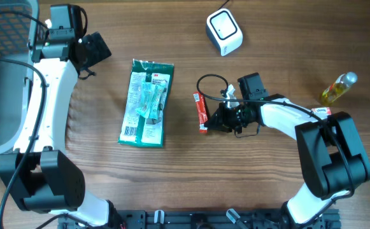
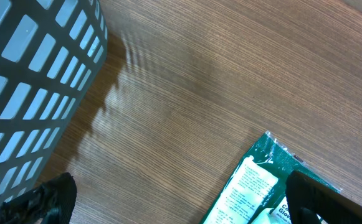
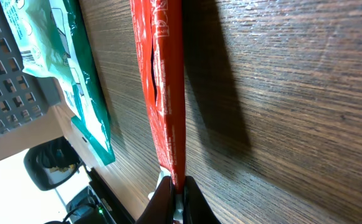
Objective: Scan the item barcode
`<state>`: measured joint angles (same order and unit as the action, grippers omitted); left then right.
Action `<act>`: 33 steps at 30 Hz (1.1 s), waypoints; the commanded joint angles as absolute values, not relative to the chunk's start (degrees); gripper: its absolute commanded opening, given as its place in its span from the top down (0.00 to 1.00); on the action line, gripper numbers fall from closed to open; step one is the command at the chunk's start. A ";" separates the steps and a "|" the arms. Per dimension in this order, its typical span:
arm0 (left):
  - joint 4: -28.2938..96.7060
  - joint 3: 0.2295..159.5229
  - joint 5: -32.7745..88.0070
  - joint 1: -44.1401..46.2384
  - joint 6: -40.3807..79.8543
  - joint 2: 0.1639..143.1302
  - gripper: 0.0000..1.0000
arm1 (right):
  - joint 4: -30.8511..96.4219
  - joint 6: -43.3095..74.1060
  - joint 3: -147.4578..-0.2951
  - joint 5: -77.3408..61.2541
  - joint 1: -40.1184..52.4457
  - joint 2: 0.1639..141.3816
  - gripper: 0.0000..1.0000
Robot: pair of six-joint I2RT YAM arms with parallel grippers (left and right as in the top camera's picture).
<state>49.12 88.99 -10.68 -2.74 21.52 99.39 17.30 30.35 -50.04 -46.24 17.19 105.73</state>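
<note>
Overhead: the right end effector (image 1: 211, 119) is closed on the lower end of a red packet (image 1: 200, 109), which sits mid-counter just right of a green packet (image 1: 147, 103). A white scanner (image 1: 224, 32) stands well apart, toward the far edge of the counter (image 1: 286, 38). The left end effector (image 1: 93, 49) hangs open and empty near a grey basket (image 1: 0, 76), and a small bottle (image 1: 337, 88) lies at the far right. Left wrist: open fingers (image 2: 50, 202) frame bare wood, a corner of the green packet and the basket wall, and nothing is held. Right wrist: the fingertips (image 3: 168, 202) pinch the end of the red packet, which stands on its edge at counter level; it cannot be told whether it has left the wood. No barcode is legible. Judged status: grasp done. Remaining steps are the lift, the carry to the scanner and turning the code toward its window.
</note>
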 commanded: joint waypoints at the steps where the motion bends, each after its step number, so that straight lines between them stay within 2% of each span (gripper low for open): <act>1: 49.12 88.88 -11.22 -2.85 20.99 99.68 0.00 | 17.61 29.52 -49.76 -45.95 17.02 105.51 0.96; 33: 49.12 88.88 -11.20 -2.85 20.99 99.68 0.00 | 18.90 25.45 -49.76 -42.89 17.02 105.51 0.96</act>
<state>49.12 88.99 -10.68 -2.74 21.52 99.39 19.05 26.72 -50.04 -43.64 17.19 105.73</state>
